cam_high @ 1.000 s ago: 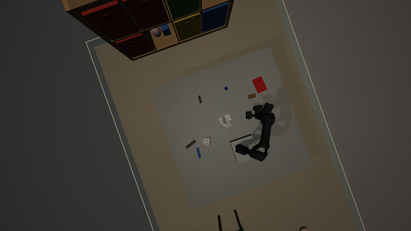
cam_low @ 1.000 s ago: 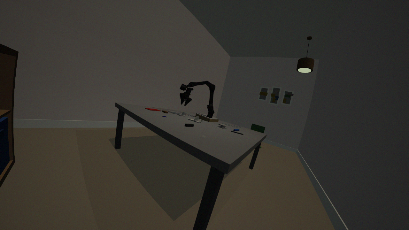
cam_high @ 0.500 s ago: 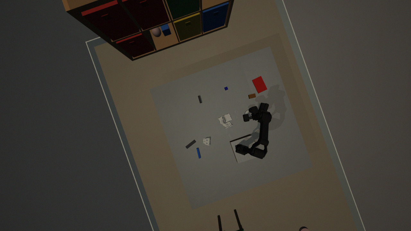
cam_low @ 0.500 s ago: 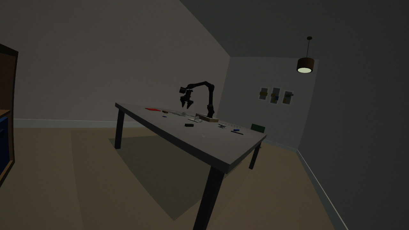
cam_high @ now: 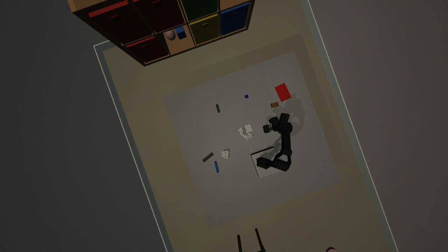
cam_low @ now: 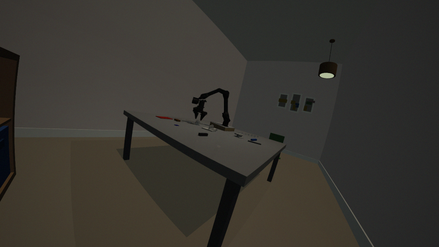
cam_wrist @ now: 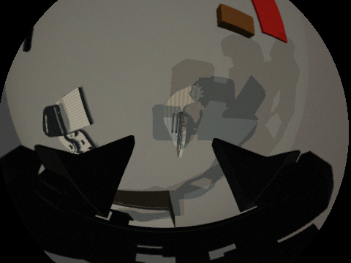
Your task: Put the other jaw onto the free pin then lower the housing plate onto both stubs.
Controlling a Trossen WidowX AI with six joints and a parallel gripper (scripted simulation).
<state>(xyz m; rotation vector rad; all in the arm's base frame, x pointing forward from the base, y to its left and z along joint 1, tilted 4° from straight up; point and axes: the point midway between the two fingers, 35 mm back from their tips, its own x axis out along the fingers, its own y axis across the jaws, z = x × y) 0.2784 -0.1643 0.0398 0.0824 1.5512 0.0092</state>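
My gripper is open and empty, its fingers pointing down above the loose jaw. The loose white jaw lies on the table, with its gear teeth at the upper right and its thin upright wall between and beyond the fingertips in the wrist view. The arm hides it in the top view. The white base stands to the left in the wrist view, with a fitted jaw whose dark upright part shows there. The pins are too small to tell. The housing plate lies apart.
A brown block and a red sheet lie beyond the loose jaw. A shallow tray is at the arm's base. A dark block, a blue cube and a blue bar lie farther away.
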